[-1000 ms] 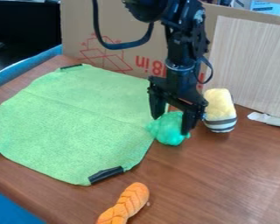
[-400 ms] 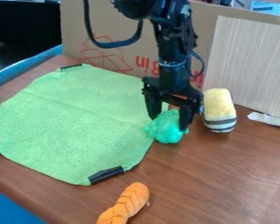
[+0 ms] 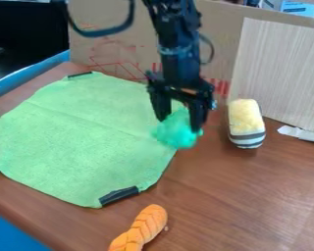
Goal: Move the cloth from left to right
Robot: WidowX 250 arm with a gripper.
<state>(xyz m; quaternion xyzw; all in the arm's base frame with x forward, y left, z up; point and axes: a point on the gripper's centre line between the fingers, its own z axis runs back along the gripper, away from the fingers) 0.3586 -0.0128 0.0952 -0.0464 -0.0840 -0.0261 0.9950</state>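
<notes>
The green cloth [image 3: 81, 132] lies spread flat across the left half of the frame on the brown table [image 3: 251, 201], with dark strips [image 3: 119, 195] at corners; the claw [image 3: 180, 126], near the centre, is clamped on a teal lump [image 3: 175, 136] at the cloth's right edge. The cloth is judged light, limp and not fragile, with a textured face unlikely to slip. A pinch on a raised fold near the right edge is advised, since flat fabric offers little grip and the strips, if adhesive, may resist.
</notes>
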